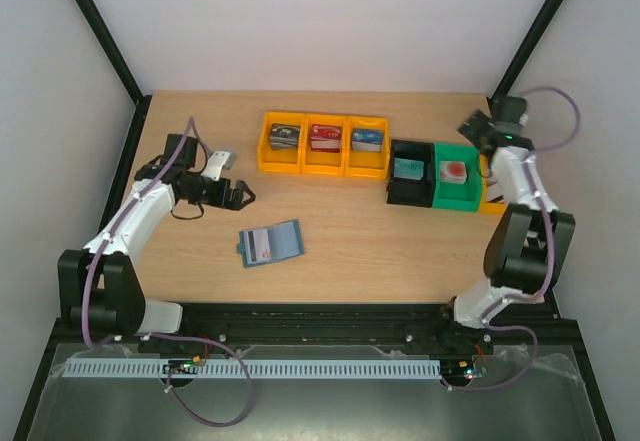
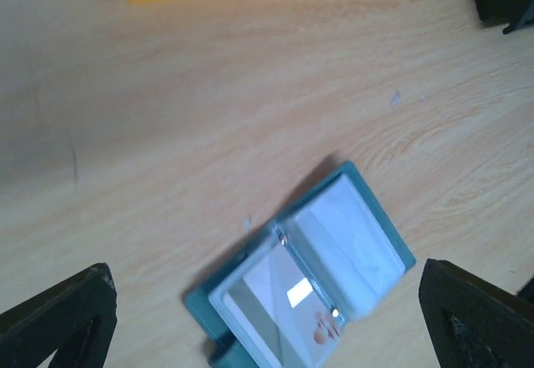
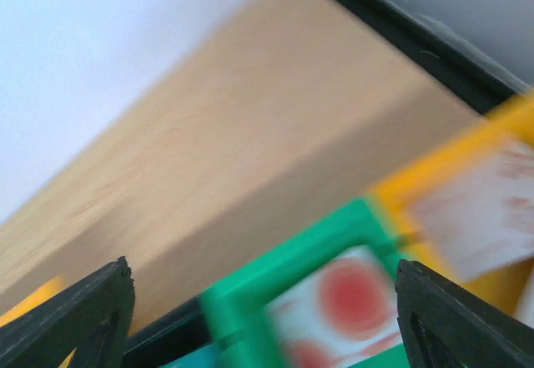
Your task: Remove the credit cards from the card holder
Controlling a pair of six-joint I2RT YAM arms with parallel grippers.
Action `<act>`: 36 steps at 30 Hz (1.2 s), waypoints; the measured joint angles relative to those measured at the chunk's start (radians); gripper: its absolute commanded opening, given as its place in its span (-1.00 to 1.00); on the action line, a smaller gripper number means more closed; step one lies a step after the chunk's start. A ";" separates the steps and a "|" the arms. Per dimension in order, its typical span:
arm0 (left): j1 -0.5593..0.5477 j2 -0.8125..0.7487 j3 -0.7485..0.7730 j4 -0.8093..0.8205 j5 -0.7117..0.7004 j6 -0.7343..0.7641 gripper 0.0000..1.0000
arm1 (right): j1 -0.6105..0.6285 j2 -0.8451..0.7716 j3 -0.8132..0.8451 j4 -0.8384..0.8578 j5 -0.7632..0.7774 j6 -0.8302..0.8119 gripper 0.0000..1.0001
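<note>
Card holder (image 1: 270, 244) lies open and flat near the middle of the table (image 1: 380, 251), with the credit cards (image 2: 349, 236) tucked in its clear sleeves. The left gripper (image 1: 245, 197) hovers just beside it, toward the far left, with its fingers spread apart and touching nothing. The right gripper (image 3: 263, 301) hangs over the green bin (image 3: 292, 272) at the far right, its 2 fingers apart and empty.
</note>
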 measured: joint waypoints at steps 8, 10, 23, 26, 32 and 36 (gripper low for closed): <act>0.083 0.001 -0.154 0.109 0.161 -0.220 0.90 | 0.689 -0.245 -0.060 0.041 0.105 -0.021 0.64; 0.087 0.001 -0.219 0.171 0.196 -0.285 0.86 | 0.835 -0.197 -0.066 0.035 0.082 -0.006 0.64; 0.098 0.027 -0.499 0.406 0.256 -0.575 0.76 | 1.196 0.151 -0.076 -0.047 -0.180 0.090 0.65; 0.077 0.051 -0.504 0.449 0.278 -0.602 0.67 | 1.198 0.188 -0.076 -0.032 -0.215 0.120 0.61; 0.064 0.097 -0.505 0.510 0.301 -0.625 0.35 | 1.200 0.228 -0.083 -0.011 -0.230 0.160 0.38; 0.054 0.117 -0.507 0.536 0.302 -0.629 0.21 | 1.196 0.235 -0.081 -0.009 -0.229 0.169 0.32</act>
